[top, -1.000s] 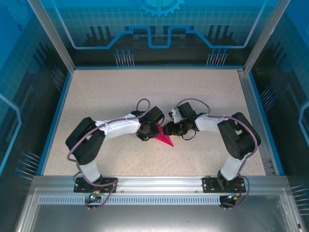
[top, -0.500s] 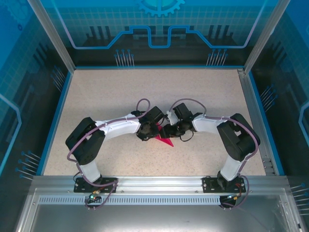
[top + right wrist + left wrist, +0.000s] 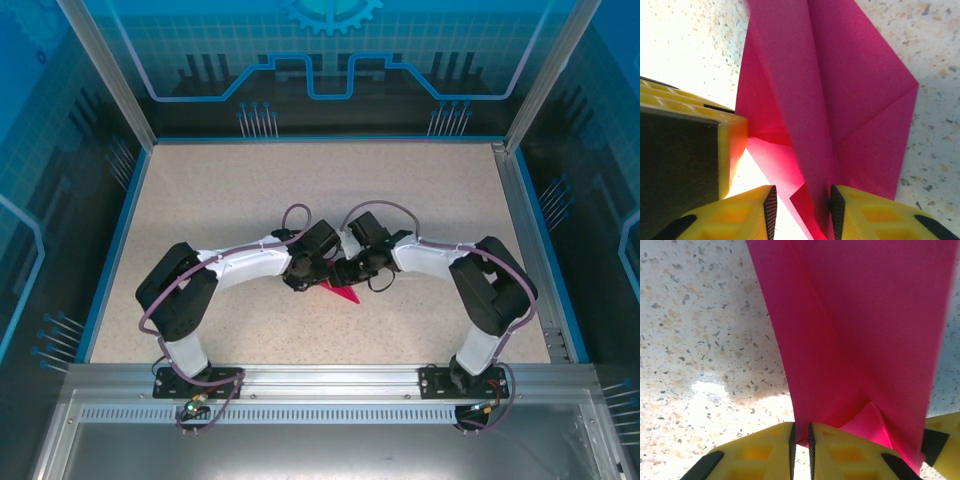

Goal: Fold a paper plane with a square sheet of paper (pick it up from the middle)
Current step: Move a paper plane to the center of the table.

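The right gripper (image 3: 340, 272) has slid toward the left gripper (image 3: 318, 274). It stood a short way off and is now just beside it, and its white forearm (image 3: 425, 254) has swung the same way. Less of the paper plane (image 3: 346, 293) shows beyond the left gripper than before (just a pink tip on the near side). The right gripper's jaws have narrowed around the plane's raised fold, with a gap left on one side.

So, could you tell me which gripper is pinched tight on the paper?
The left gripper: its fingers nearly meet on the paper plane; the right gripper straddles a fold, jaws apart.
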Controlling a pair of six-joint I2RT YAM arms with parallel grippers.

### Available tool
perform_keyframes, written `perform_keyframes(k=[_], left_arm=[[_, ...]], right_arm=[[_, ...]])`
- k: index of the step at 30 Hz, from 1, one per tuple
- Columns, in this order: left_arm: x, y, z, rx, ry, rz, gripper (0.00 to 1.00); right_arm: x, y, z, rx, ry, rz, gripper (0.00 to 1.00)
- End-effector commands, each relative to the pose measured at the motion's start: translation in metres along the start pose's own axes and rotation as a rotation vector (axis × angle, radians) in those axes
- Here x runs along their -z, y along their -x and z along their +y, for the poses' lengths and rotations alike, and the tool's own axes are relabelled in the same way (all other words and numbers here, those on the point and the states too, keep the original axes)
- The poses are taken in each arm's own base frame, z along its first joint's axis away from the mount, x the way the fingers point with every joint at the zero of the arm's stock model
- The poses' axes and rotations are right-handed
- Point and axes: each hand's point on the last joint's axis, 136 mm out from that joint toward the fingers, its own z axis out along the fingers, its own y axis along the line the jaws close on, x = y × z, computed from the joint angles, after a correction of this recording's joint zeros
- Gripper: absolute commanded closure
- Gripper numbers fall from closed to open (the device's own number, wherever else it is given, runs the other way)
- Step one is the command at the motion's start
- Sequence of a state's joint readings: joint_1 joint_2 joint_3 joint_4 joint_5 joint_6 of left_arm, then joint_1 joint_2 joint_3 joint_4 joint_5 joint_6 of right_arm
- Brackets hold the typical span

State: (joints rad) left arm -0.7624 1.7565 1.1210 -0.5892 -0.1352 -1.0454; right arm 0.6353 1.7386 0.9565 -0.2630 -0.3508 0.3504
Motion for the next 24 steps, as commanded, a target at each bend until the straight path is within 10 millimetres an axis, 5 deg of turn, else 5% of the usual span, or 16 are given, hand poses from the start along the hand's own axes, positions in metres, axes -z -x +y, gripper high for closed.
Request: perform_keyframes(k=[1,11,24], left_arm=[[0.01,0.002,0.001,-0.012,-0.005,-0.022,0.81],[0.011,0.002,0.004,-0.012,-0.003,-0.029,0.81],[0.021,0.005,0.004,-0.037,-0.058,-0.07,0.73]], right_arm=[[-0.006,-0.008,-0.006,0.038,-0.085,0.05,0.66],[-0.011,-0.01,-0.013,0.078,-0.199,0.072,0.7],[-0.004,-0.005,-0.015,0.094,-0.281,0.052,0.9]])
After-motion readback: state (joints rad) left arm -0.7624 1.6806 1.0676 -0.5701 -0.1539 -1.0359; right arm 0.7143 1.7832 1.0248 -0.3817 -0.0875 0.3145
